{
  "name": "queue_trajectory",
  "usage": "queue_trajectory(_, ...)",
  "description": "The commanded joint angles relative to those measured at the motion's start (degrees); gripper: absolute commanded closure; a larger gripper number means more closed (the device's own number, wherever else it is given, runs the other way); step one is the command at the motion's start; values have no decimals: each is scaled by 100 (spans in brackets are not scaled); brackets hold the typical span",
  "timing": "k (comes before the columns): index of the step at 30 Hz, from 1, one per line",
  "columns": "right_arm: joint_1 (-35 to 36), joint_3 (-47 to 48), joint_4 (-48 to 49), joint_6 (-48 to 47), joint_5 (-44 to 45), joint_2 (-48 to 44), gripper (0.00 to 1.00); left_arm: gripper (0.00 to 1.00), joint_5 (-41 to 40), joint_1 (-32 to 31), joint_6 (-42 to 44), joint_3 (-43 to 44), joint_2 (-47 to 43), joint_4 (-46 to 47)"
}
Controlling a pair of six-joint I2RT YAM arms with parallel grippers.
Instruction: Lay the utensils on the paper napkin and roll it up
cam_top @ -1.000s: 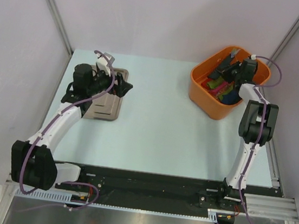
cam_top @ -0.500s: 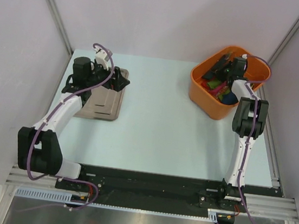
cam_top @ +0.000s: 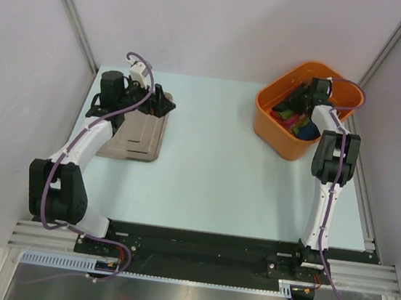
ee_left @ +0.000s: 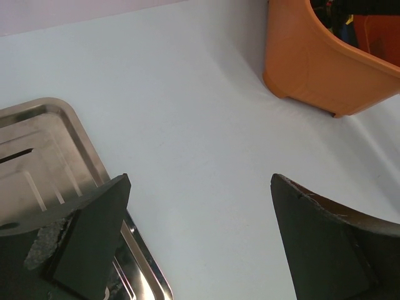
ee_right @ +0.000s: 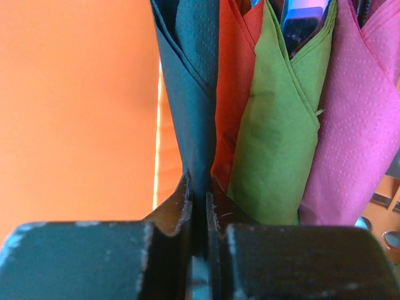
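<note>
Right gripper (ee_right: 199, 187) inside bin (ee_right: 75, 112), pinched tight on folded napkin (ee_right: 190, 75), upright beside coloured rolls (ee_right: 275, 137). Left gripper (ee_left: 199, 181) spread wide, holding nothing, over tray (ee_left: 62, 103), well left of bin. Utensils not discernible. Judged: rolling apparently done, release remaining.

White arms (cam_top: 88, 143), purple cables (cam_top: 140, 58)
</note>
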Motion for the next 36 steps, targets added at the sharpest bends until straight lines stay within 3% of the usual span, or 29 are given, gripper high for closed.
queue_trajectory(1,0,399,-216,-38,225,69,85,0,125,46,-18,341,17,104)
queue_trajectory(13,-18,698,-849,-73,497,113,74,0,46,54,-9,429,61,113)
queue_trajectory(36,-79,690,-1139,-214,111,-405,54,0,-68,89,-140,376,52,113)
